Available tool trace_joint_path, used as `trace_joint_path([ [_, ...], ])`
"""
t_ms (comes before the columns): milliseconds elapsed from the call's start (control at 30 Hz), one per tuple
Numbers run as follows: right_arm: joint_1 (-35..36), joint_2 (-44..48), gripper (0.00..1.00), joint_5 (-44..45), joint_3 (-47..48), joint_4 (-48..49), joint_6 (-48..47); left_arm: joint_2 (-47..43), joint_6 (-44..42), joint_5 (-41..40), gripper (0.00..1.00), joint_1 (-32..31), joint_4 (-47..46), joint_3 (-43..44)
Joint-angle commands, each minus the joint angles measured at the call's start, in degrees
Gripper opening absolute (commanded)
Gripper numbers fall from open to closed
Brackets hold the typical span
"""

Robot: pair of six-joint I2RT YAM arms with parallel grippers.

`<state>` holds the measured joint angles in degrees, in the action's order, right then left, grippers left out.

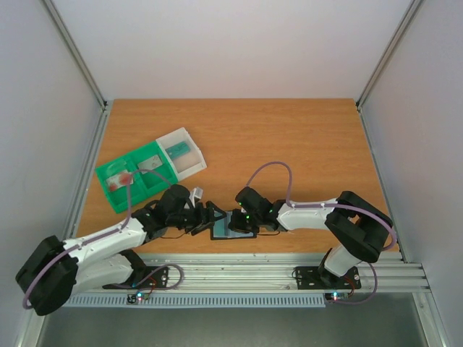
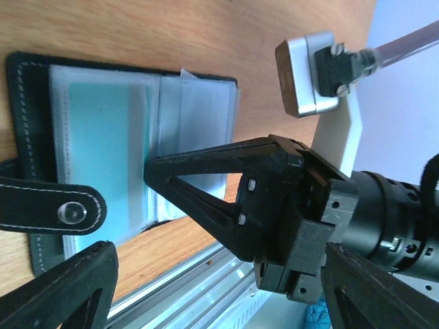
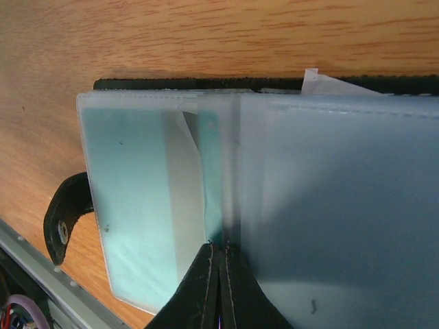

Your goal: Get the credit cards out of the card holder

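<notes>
Wooden surface (image 1: 304, 144), white walls behind. Holder (image 2: 27, 82) lies open at near edge, btwn the two arms, snap strap flopped out to one side. Teal card (image 2: 103, 137) sits in a clear sleeve. Right end effector (image 3: 219, 274) is pinched closed, tips at the sleeves' fold. Left end effector (image 1: 211, 218) is spread wide, just beside holder. Tray (image 1: 155, 155) sits far left.

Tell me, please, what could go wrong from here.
1. The shut right gripper seems to hold only the clear plastic sleeves; the black folding card holder might slide toward the close table edge.
2. The open left gripper may pinch sleeve with the teal plastic card.
</notes>
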<state>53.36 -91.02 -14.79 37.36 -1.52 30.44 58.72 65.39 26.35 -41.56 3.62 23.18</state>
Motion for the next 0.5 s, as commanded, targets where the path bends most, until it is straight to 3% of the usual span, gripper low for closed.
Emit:
trace_joint_path([
  [0,0.6,0.4,0.01,1.9,-1.1,-1.0,0.3,4.0,1.2,-2.4,0.82,-2.5,-7.0,2.1],
  [233,0.6,2.6,0.01,3.0,-2.0,-1.8,0.3,1.3,3.6,-7.0,0.83,-3.0,-5.2,-0.4],
  [467,0.6,3.1,0.01,3.1,-2.1,-1.2,0.3,2.6,5.0,-6.4,0.86,-3.0,-8.1,-1.6],
])
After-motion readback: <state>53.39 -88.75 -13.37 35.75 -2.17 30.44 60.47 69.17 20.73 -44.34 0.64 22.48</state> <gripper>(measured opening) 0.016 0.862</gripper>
